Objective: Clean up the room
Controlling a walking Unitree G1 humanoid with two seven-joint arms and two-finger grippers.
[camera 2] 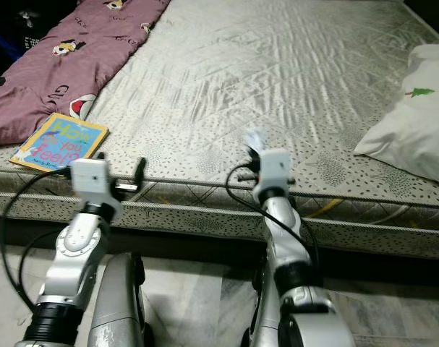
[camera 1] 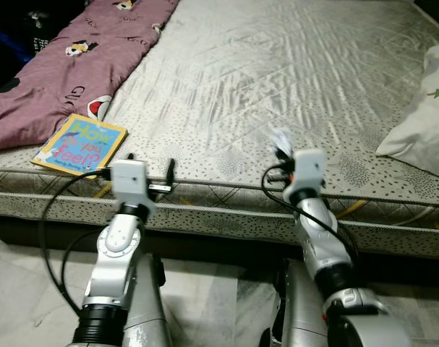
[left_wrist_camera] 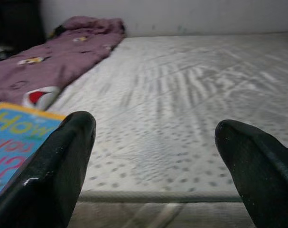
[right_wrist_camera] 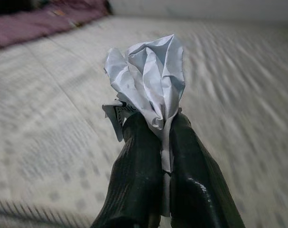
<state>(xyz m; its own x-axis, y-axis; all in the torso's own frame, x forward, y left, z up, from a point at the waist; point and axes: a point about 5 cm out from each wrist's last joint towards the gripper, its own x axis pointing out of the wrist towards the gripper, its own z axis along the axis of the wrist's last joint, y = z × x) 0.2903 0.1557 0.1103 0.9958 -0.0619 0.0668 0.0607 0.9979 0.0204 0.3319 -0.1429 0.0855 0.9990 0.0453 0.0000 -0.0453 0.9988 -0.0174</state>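
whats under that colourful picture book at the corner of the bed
The colourful picture book lies flat on the grey patterned mattress, beside the maroon printed blanket. Whatever sits directly beneath its cover is hidden.

A white pillow (camera 1: 425, 123) is cut off at the mattress's (camera 1: 277, 87) right edge; a purple blanket (camera 1: 74, 65) runs off at its left corner.

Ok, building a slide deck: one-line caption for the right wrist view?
Right end effector shut on a crumpled paper above the grey mattress.
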